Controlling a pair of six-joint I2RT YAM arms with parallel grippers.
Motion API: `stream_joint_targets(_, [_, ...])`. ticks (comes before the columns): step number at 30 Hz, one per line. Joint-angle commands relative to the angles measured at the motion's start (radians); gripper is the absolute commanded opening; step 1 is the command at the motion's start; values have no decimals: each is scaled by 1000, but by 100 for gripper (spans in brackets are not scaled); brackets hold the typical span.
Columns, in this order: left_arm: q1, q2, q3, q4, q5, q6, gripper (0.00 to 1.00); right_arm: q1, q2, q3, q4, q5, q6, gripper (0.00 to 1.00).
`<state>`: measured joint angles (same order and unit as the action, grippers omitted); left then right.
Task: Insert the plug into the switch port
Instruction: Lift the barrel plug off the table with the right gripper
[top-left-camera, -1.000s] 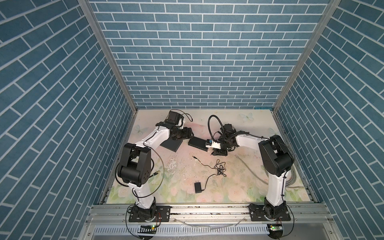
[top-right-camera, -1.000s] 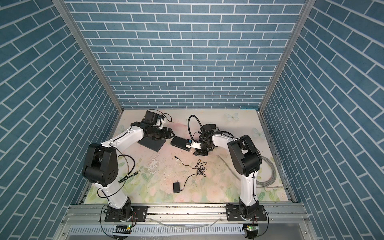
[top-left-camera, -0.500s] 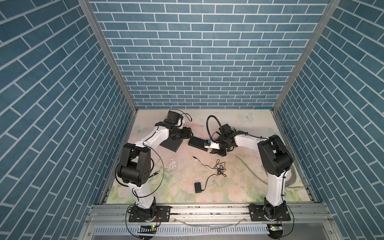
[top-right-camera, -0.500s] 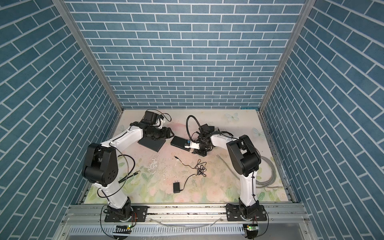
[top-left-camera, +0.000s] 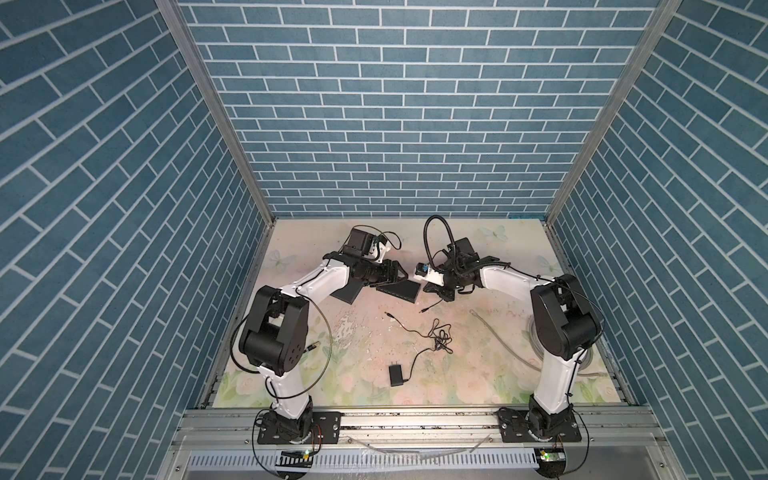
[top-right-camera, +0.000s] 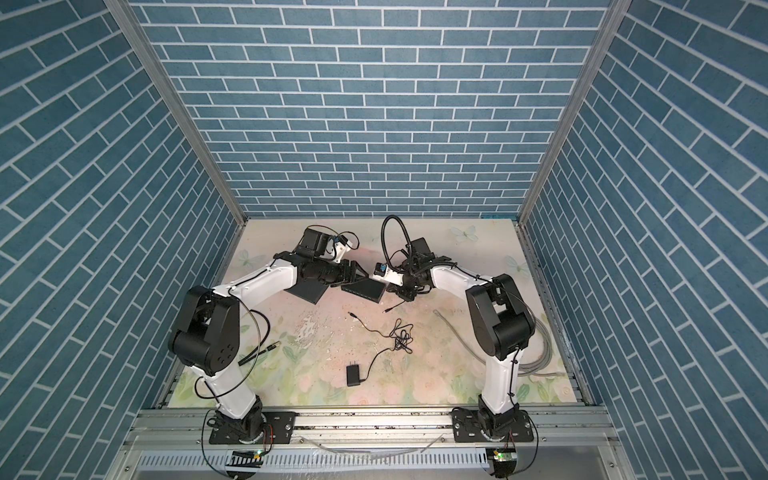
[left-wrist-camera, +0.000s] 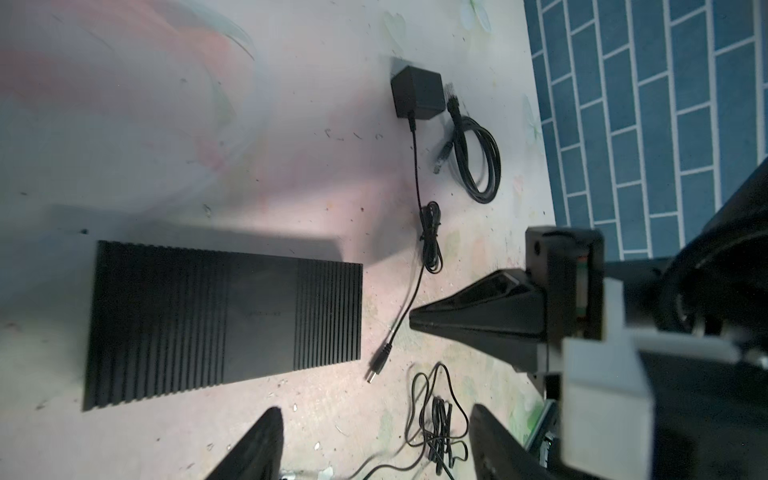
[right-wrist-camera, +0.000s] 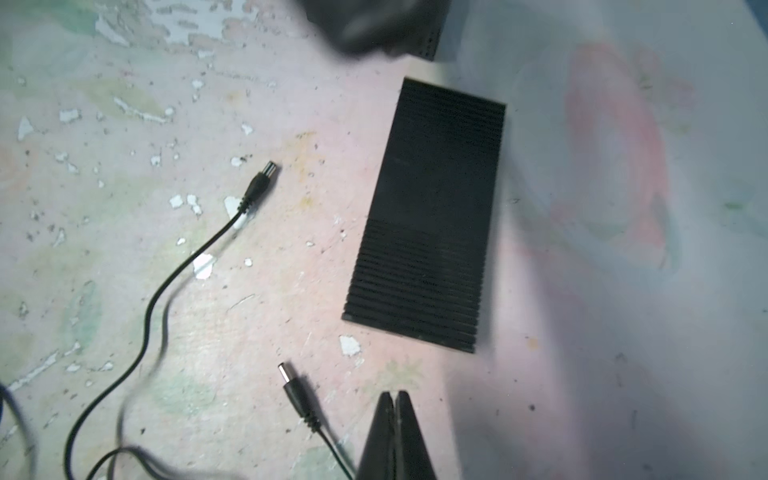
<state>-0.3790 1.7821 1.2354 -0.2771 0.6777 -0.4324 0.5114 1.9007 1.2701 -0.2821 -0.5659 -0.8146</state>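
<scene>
The left gripper (left-wrist-camera: 374, 411) hangs spread and empty at the left end of the switch (top-left-camera: 399, 289), whose ports I can't make out. Just right, the plug (right-wrist-camera: 294, 388) lies loose on the mat (top-left-camera: 478, 353), its cord running out of view beside the clenched, empty right gripper (right-wrist-camera: 392, 401).

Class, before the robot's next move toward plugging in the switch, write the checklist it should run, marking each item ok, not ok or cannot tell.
1. Grip on the plug: not ok; it lies on the table beside the right gripper, whose jaws are shut on nothing.
2. The left gripper open and empty: ok.
3. The switch flat on the table: ok.
4. The switch port in sight: cannot tell; no view shows it clearly.
5. Choice of plug: cannot tell; a second plug lies loose nearby.
</scene>
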Motion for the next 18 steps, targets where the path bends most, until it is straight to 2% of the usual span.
stream_joint_targets(1, [-9, 24, -13, 98, 67, -60, 70, -6, -22, -31, 48, -70, 52, 0])
stream_joint_targets(3, [-10, 34, -15, 73, 43, -52, 70, -8, -21, -23, 13, -67, 32, 0])
stream_joint_targets(4, [-7, 30, -21, 67, 30, -52, 71, -7, -25, -21, -14, -68, 14, 3])
stream_joint_targets(6, [12, 16, -36, 54, -6, -58, 72, -4, -30, -27, -60, -63, -28, 23])
stream_joint_targets(8, [55, -8, -60, 62, -25, -86, 72, 6, -23, -28, -112, -30, -71, 31])
stream_joint_targets(13, [139, -54, -68, 37, -56, -83, 73, 30, 12, -32, -183, 20, -119, 34])
stream_joint_targets(18, [146, -55, -36, 7, -66, -61, 74, 52, 13, -58, -168, 47, -121, 35])
